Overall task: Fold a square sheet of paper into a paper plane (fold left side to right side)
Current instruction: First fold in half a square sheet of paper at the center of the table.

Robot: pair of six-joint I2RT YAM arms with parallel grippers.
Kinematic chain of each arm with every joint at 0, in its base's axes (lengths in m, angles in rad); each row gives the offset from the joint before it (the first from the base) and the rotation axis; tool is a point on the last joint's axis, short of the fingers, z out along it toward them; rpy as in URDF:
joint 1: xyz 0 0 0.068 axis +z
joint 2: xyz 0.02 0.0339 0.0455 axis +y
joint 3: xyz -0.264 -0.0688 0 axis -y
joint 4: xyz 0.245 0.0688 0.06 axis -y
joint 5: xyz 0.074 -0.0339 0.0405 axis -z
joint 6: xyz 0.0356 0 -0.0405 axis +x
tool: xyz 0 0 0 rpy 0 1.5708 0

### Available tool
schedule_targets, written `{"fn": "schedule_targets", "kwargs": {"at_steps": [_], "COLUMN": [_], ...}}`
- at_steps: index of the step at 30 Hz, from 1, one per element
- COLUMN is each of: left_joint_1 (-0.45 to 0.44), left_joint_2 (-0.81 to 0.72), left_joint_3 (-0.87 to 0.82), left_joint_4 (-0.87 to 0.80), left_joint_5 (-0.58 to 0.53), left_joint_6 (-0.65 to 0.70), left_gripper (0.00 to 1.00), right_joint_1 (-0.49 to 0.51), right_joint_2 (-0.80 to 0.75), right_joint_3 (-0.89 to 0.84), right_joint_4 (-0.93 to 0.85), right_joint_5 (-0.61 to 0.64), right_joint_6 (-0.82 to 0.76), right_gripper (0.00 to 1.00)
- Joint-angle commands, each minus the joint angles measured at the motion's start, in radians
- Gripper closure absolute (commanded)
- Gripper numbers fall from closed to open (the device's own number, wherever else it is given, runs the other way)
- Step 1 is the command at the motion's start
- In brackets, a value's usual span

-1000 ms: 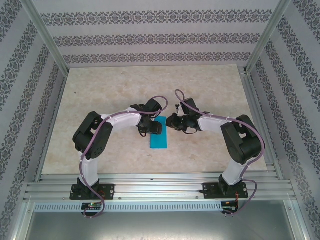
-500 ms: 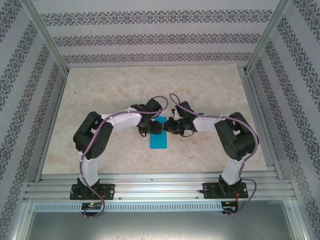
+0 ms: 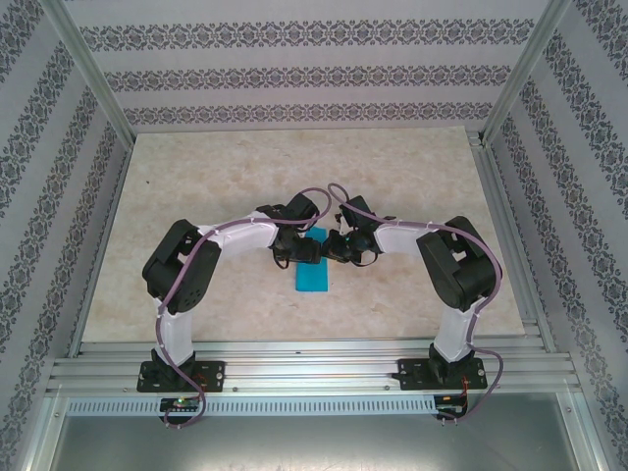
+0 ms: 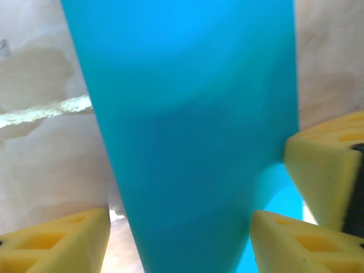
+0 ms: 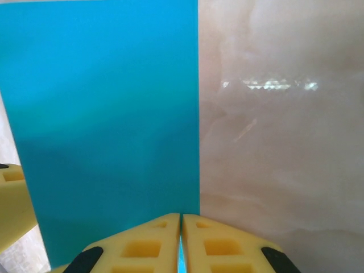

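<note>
Sheet [image 3: 312,277] lies as narrow strip on table [image 3: 216,177]; your right gripper [image 5: 181,219] presses down on its edge, your left gripper [image 4: 179,222] spread wide, straddling it.

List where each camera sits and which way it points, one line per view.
Top external: above and behind the bases, looking down at the table; both arms show, with the left gripper and right gripper close together over the sheet of paper.
Left wrist: on the left arm, looking down between its open yellow fingers at the sheet.
Right wrist: on the right arm, looking down past its closed yellow fingers at the sheet's edge.
Both wrist views share sheet and table.
</note>
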Motion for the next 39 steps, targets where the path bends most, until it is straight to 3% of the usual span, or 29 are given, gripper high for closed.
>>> {"fn": "schedule_targets", "kwargs": {"at_steps": [1,7,16,20,39], "left_joint_1": [0.004,0.026,0.031,0.045,0.075], "left_joint_2": [-0.102,-0.223,-0.154,-0.117,-0.037], "left_joint_3": [0.0,-0.038,-0.069,-0.084,-0.183], "left_joint_4": [0.031,0.07,0.207,0.206,0.212], "left_joint_5": [0.027,0.057,0.22,0.208,0.16], "left_joint_6": [0.032,0.015,-0.032,-0.03,0.009], "left_gripper": [0.32,0.33,0.56,0.64,0.71], "right_joint_1": [0.018,0.022,0.028,0.028,0.024], "right_joint_2": [0.055,0.07,0.079,0.076,0.075], "right_joint_3": [-0.001,0.009,0.018,0.019,0.016], "right_joint_4": [-0.078,-0.082,-0.09,-0.098,-0.129], "right_joint_5": [0.074,0.076,0.083,0.092,0.115], "right_joint_6": [-0.035,-0.038,-0.035,-0.038,-0.058], "right_gripper": [0.89,0.89,0.89,0.89,0.89]}}
